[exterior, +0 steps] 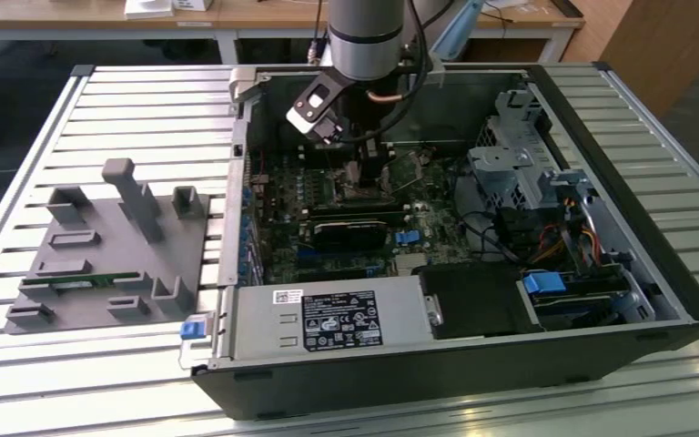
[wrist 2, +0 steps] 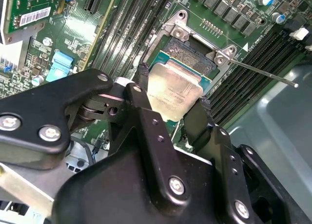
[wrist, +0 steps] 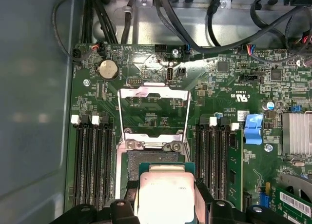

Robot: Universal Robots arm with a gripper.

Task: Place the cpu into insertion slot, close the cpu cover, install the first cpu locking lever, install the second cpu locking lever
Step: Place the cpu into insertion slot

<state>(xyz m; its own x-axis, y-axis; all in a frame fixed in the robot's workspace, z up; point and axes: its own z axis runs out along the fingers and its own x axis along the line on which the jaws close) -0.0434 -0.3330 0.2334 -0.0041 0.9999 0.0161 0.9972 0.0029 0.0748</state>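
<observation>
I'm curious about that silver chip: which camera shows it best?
The second wrist view: the cpu shows whole, held by the gripper. The first wrist view cuts off one edge; in the exterior view it is too small to tell.

The cpu [wrist: 165, 197] hangs partly over the insertion slot [wrist: 146, 161] — memory slots [wrist: 92, 165] flank either side.

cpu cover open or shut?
Open: the cover is swung back off the socket, leaving it bare; the gripper holds the cpu close by.
</observation>
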